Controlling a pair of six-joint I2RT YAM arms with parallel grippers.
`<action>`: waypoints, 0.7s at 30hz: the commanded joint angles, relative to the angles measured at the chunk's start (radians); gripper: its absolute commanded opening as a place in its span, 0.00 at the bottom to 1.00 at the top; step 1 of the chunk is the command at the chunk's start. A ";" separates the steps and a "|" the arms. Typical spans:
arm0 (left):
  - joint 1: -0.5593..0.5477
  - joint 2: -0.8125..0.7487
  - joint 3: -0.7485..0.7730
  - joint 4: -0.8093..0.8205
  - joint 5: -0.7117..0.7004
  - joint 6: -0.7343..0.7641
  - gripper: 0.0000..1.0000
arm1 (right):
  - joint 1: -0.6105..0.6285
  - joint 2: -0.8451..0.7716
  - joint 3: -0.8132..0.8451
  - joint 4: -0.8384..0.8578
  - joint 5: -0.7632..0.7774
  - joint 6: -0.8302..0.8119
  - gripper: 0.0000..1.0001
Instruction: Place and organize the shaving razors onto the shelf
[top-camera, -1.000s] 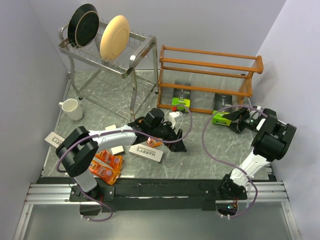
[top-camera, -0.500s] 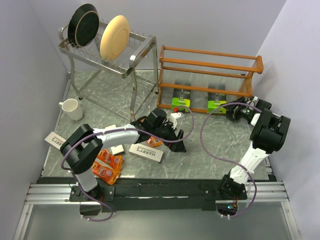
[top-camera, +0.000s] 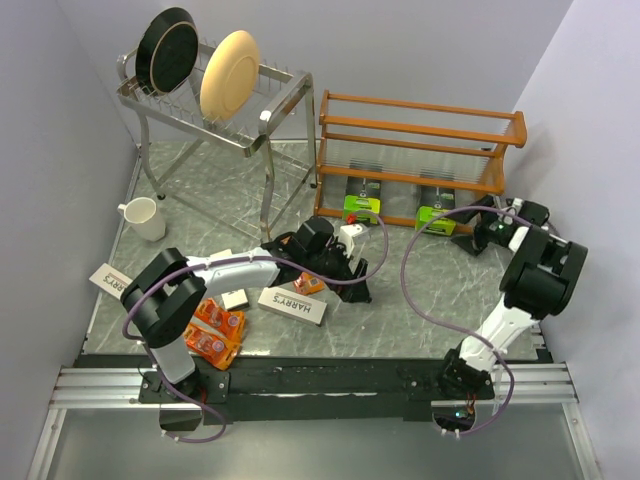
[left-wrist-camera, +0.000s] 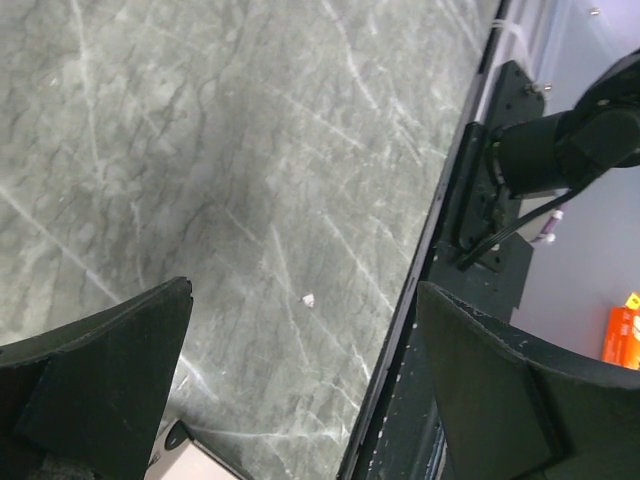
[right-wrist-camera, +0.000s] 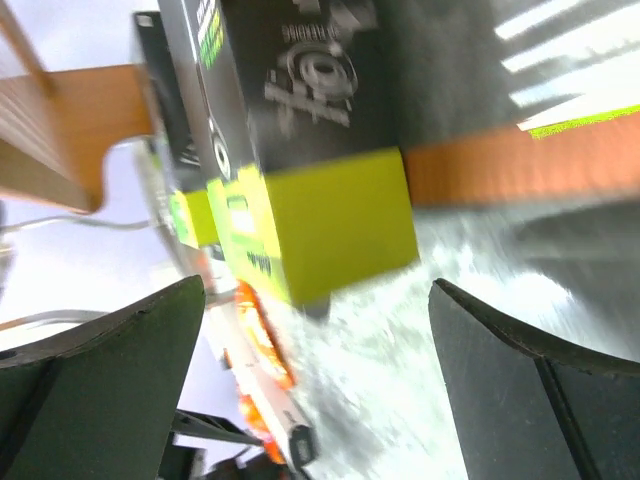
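Observation:
The shelf (top-camera: 420, 150) stands at the back right. Two black-and-lime-green razor packs (top-camera: 362, 203) (top-camera: 433, 211) sit side by side on its bottom tier. My right gripper (top-camera: 472, 236) is open and empty just right of the second pack. In the right wrist view that pack (right-wrist-camera: 310, 150) fills the space just ahead of the open gripper (right-wrist-camera: 320, 390). My left gripper (top-camera: 355, 288) is open and empty, low over the table right of a white HARRY'S box (top-camera: 293, 306). Orange packs (top-camera: 215, 332) lie at the front left. Another HARRY'S box (top-camera: 108, 278) lies at the far left.
A silver metal rack (top-camera: 131, 95) with two plates stands at the back left, and a white mug (top-camera: 143, 217) sits below it. A small white box (top-camera: 236, 299) lies by the orange packs. The left wrist view shows the table edge (left-wrist-camera: 400, 330) and the right arm's base (left-wrist-camera: 560, 150).
My right gripper straightened the second black-and-green pack and pushed it further onto the shelf's bottom tier, let it go and drew back a little. The left arm shifted slightly.

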 joint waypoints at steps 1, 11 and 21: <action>0.002 -0.045 0.043 -0.038 -0.056 0.038 1.00 | -0.021 -0.154 0.015 -0.297 0.122 -0.259 1.00; 0.144 -0.251 0.040 -0.348 -0.066 0.373 0.99 | -0.023 -0.720 -0.066 -0.704 0.141 -0.885 1.00; 0.368 -0.596 -0.020 -0.673 -0.079 0.746 0.99 | 0.631 -1.037 -0.029 -0.659 0.177 -1.024 1.00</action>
